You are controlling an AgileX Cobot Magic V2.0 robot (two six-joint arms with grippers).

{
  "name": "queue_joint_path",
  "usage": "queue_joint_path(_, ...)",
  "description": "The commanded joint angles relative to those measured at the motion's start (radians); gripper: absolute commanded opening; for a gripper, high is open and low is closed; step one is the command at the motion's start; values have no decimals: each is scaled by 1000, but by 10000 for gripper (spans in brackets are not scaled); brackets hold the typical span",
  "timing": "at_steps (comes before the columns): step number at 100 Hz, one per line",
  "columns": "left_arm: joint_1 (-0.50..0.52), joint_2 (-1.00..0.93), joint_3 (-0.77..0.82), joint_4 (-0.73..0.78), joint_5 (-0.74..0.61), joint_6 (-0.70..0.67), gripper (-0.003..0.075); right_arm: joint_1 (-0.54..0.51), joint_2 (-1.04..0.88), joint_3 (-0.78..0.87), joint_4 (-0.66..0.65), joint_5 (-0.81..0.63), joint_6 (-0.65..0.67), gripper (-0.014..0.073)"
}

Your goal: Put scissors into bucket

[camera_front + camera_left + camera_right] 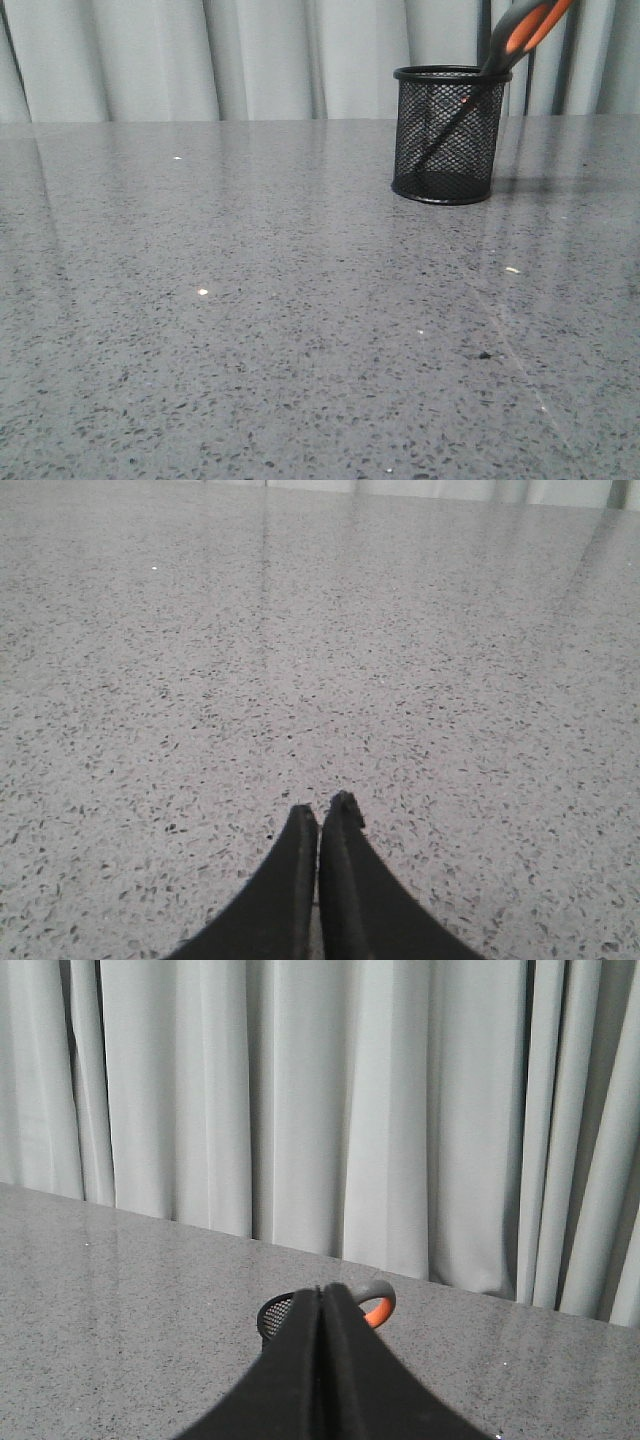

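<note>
Your left tool is closed. Its two black fingers press together with nothing between them. It hangs well above the bare grey speckled table and touches nothing you can see.

Your right tool is closed too. Its black fingers meet in a thin line and hold nothing. It is up above the table and points at the bucket, which peeks out just behind the fingertips. You cannot tell from this view if the tool touches the bucket.

Look at the front view. The bucket is a small black cup made of wire mesh, with a solid black rim and a solid base. It stands upright on the table, far back and to the right, near the grey curtain.

The scissors are in the bucket. The dark blades go down inside on a slant, and you can see them through the mesh. The handles stick out over the rim and lean to the right. They are dark grey with orange inside the loops. In the right wrist view one orange loop shows beside the tool.

You can read no writing or labels on anything.
</note>
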Motion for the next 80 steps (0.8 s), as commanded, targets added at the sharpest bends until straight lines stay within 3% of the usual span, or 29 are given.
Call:
queue_joint_path(1, 2, -26, 40, 3, -45, -14, -20, 5, 5, -24, 9, -70, -6, -45)
queue_joint_path(67, 2, -26, 40, 3, -45, -14, -20, 5, 5, -15, 9, -70, -6, -45)
queue_joint_path(80, 2, -26, 40, 3, -45, -14, -20, 3, 5, 63, 9, -176, -6, -45)
